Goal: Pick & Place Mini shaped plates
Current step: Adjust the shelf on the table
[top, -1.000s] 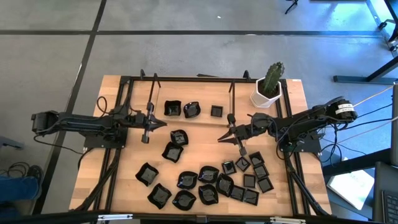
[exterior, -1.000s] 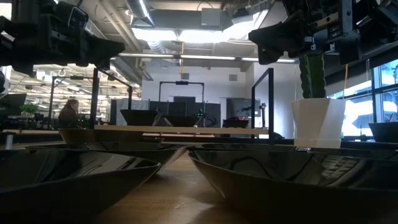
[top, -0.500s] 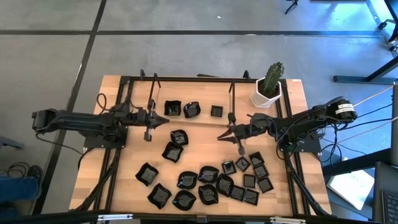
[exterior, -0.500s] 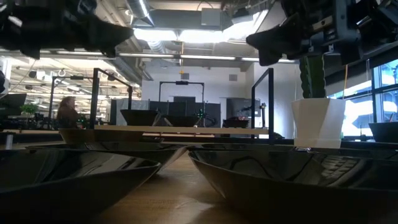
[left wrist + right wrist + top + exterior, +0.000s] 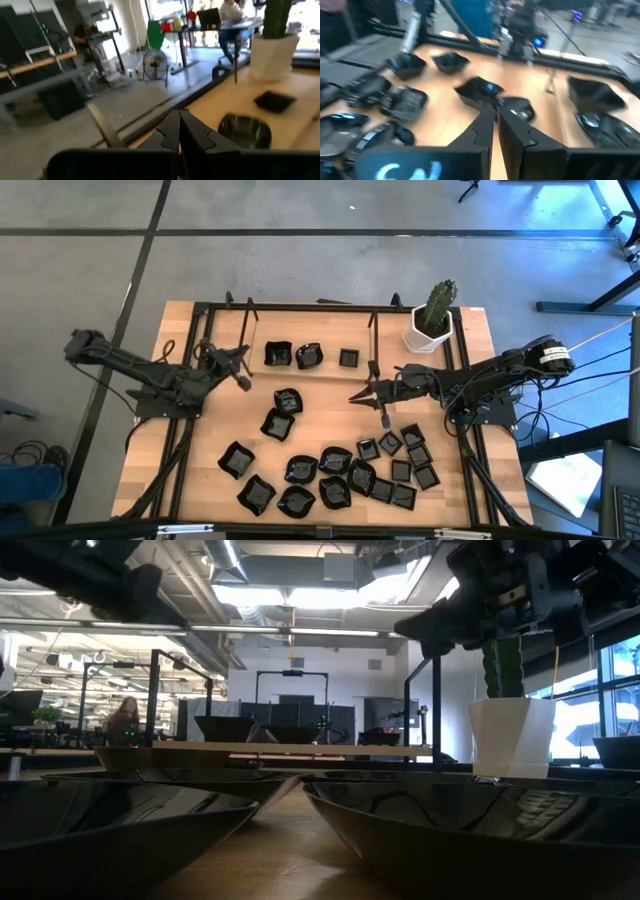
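Many tiny glossy black plates lie on the wooden table. Three sit in a far row (image 5: 309,357), two lie in the middle (image 5: 282,412), and several wavy-rimmed (image 5: 320,475) and square ones (image 5: 405,460) cluster near the front edge. My left gripper (image 5: 243,381) is shut and hangs above bare wood left of the far row; its wrist view shows its fingertips (image 5: 179,119) together with nothing between them. My right gripper (image 5: 355,398) is shut and hovers over the table's middle, right of the two middle plates, with plates (image 5: 485,90) ahead of its tips (image 5: 495,111).
A white pot with a green cactus (image 5: 432,320) stands at the far right corner. Black frame rails (image 5: 300,308) run along the table's far side and down both sides. Bare wood lies between the far row and the near cluster. People and desks show in the room beyond.
My left arm has drawn back toward the table's left and far side, with its elbow rising. Its gripper has moved away from the middle plates and tipped. My right gripper has stayed about where it was. No plate has moved.
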